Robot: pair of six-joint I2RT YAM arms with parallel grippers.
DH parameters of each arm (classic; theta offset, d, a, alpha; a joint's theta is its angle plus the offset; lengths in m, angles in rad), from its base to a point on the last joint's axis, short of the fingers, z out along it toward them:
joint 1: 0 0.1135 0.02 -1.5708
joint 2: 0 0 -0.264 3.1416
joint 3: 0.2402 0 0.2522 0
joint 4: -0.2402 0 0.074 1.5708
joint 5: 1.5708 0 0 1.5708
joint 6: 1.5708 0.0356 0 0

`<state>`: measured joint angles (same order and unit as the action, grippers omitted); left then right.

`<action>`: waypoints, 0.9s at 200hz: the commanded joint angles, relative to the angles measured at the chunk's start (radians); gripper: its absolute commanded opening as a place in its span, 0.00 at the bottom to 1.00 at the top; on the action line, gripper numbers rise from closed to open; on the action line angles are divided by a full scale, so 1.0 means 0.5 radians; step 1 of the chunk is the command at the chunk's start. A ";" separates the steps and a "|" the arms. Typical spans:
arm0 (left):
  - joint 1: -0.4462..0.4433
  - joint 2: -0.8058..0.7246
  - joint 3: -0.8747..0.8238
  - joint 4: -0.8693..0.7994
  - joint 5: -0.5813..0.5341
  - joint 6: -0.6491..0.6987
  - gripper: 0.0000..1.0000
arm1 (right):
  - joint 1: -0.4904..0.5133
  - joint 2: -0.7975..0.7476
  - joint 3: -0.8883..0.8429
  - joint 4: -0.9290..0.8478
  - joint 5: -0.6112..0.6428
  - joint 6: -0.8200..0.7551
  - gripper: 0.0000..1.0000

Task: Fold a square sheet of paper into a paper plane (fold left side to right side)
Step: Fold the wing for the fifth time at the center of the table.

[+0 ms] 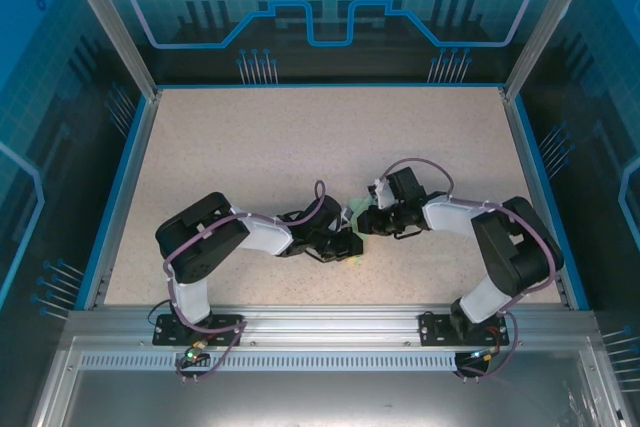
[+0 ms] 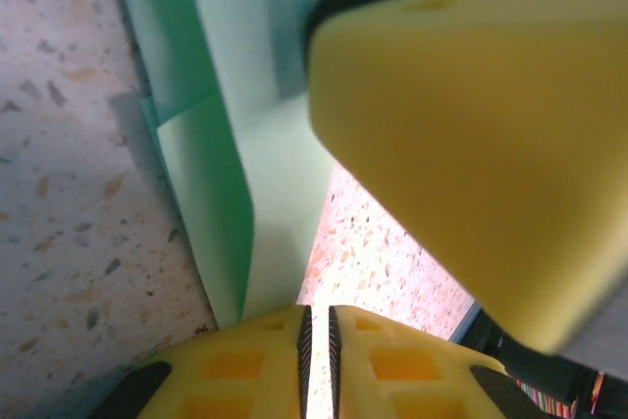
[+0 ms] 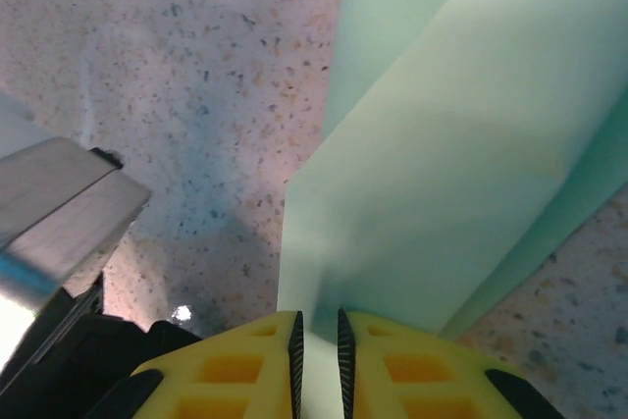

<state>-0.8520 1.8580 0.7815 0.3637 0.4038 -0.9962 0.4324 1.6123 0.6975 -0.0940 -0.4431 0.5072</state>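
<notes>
While both arms lean in over the middle of the speckled table (image 1: 300, 137), all the action is packed into one tight spot between them. The square sheet of paper (image 3: 442, 174), pale mint green and creased into layers, stands up off the tabletop there, with both grippers close to it. The right gripper (image 3: 319, 340) has its yellow jaws part open at the sheet's near edge, with green showing in the slit. The left gripper (image 2: 316, 336) is drawn almost together, just a thin slit, and the folded edge runs down beside one finger, with only bare table showing in the slit.

It's crowded. In the left wrist view one of the right gripper's yellow fingers (image 2: 471, 144) looms blurred just beside the sheet, covering its upper right part. In the right wrist view a grey block (image 3: 59, 213) juts in from the left; I can't tell what it is. Purple cables (image 1: 420, 165) loop over the arms. A metal rail (image 1: 320, 322) runs along the near edge, and a blue back wall (image 1: 450, 7) closes the far side.
</notes>
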 commanded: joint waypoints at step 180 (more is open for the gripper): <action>-0.023 0.067 -0.049 -0.253 -0.059 0.011 0.15 | -0.269 0.414 0.495 -0.375 0.296 -0.326 0.19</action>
<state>-0.8520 1.8580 0.7815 0.3622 0.4000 -0.9962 0.3561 1.7664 0.8940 -0.2733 -0.4183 0.3923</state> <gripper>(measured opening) 0.157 0.193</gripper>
